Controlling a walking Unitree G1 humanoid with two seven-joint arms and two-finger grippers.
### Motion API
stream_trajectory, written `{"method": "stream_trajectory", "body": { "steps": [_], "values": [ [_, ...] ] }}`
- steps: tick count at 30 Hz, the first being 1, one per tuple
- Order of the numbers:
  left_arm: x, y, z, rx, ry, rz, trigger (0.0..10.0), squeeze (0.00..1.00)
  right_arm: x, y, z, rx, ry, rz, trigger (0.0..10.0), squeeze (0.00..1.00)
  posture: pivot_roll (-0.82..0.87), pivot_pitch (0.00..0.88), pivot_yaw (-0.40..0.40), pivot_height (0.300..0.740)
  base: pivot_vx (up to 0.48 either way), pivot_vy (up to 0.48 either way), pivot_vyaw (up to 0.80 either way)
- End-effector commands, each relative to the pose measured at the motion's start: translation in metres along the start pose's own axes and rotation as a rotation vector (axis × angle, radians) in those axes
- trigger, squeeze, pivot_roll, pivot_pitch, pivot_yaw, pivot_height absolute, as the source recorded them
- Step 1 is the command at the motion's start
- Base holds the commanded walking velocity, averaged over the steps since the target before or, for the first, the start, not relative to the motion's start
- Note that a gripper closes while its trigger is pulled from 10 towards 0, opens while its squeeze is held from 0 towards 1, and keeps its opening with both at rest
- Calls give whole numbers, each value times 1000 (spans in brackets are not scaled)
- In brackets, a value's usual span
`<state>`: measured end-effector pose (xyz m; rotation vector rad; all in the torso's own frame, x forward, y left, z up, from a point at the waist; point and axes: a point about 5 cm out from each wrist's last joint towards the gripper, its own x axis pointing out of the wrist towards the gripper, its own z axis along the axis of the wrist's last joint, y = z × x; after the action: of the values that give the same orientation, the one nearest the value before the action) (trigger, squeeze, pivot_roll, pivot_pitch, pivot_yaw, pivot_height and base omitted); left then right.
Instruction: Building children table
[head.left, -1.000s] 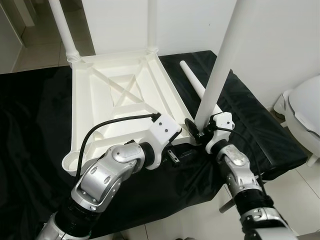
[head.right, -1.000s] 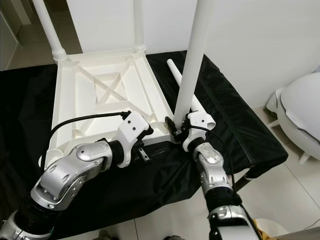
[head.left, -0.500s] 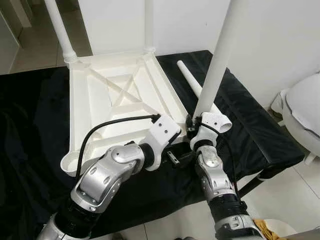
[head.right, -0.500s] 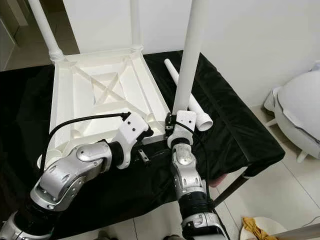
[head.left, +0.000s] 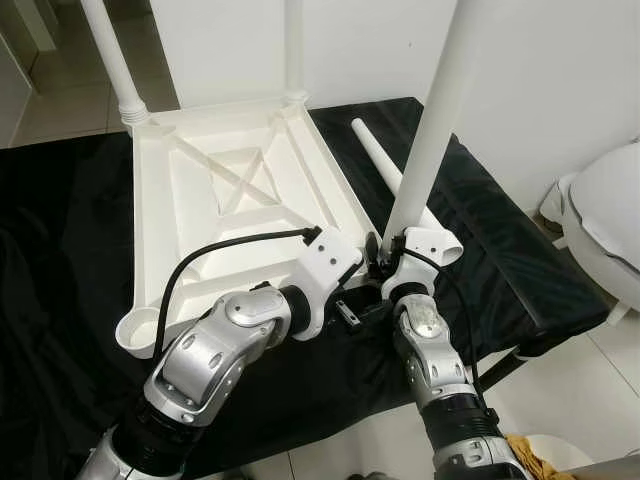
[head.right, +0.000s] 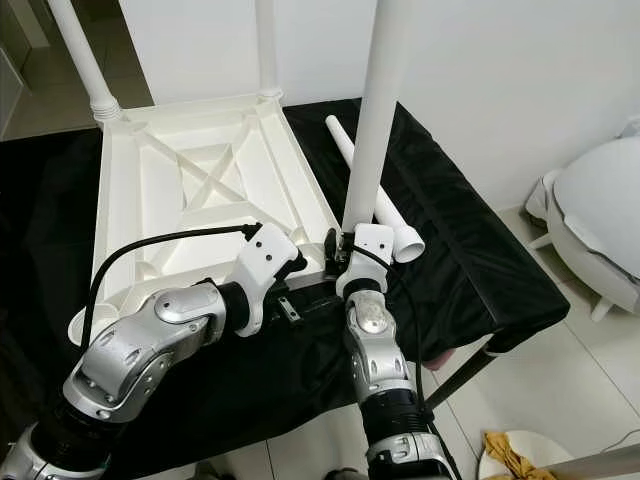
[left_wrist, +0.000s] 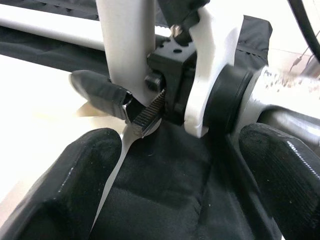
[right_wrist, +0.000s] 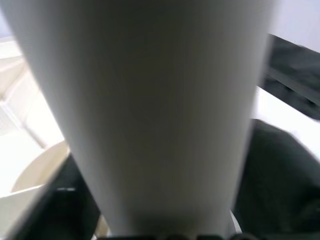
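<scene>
At the near right corner of the upturned white tabletop (head.left: 230, 200), the right gripper (left_wrist: 131, 107) is clamped on an upright white leg (head.left: 430, 130); the left gripper (head.left: 350, 310), fingers (left_wrist: 85, 180) spread apart, sits just beside it. A loose leg (head.left: 378, 160) lies behind on the black cloth (head.left: 520, 270).

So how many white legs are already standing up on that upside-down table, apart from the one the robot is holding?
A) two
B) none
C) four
A: two legs stand upright at the far corners of the upturned tabletop, while the right gripper clasps a third leg at the near corner.
</scene>
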<state>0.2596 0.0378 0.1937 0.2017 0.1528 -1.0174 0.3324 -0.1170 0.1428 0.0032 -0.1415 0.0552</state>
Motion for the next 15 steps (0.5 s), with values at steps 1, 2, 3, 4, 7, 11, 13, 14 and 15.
{"method": "stream_trajectory", "body": {
  "steps": [1, 2, 3, 4, 7, 11, 13, 14, 15],
  "values": [
    [-1, -1, -1, -5, 5, -6, 10000, 0, -1, 1, 4, 21, -20, 55, 10000, 1000, -27, 96, 10, 740, 0, 0, 0],
    [-1, -1, -2, -6, 5, -7, 10000, 0, -1, 0, 5, 31, -24, 77, 10000, 1000, -27, 96, 10, 740, 0, 0, 0],
    [-1, -1, -2, -6, 6, -6, 10000, 0, -1, 0, 7, 28, -27, 120, 10000, 1000, -28, 98, 10, 740, 0, 0, 0],
    [-1, -1, -2, -6, 6, -6, 10000, 0, -1, 0, 7, 28, -27, 120, 10000, 1000, -28, 98, 10, 740, 0, 0, 0],
    [-1, -2, -2, -7, 6, -7, 10000, 0, 0, -5, 11, 5, -44, 206, 10000, 0, -29, 96, 10, 740, 0, 0, 0],
    [-1, -2, -2, -6, 6, -8, 10000, 0, 0, -12, 15, -8, -55, 359, 10000, 0, -29, 89, 10, 740, 0, 0, 0],
    [-1, -2, -2, -5, 7, -8, 10000, 0, 0, -13, 15, -17, -53, 391, 10000, 0, -29, 89, 10, 740, 0, 0, 0],
    [-1, -1, -2, -4, 7, -8, 10000, 0, -1, -16, 15, -29, -48, 445, 10000, 0, -28, 87, 10, 740, 0, 0, 0],
    [-1, -1, -2, -3, 6, -8, 10000, 0, -1, -19, 15, -49, -43, 481, 10000, 0, -27, 84, 9, 740, 0, 0, 0]
  ]
}}
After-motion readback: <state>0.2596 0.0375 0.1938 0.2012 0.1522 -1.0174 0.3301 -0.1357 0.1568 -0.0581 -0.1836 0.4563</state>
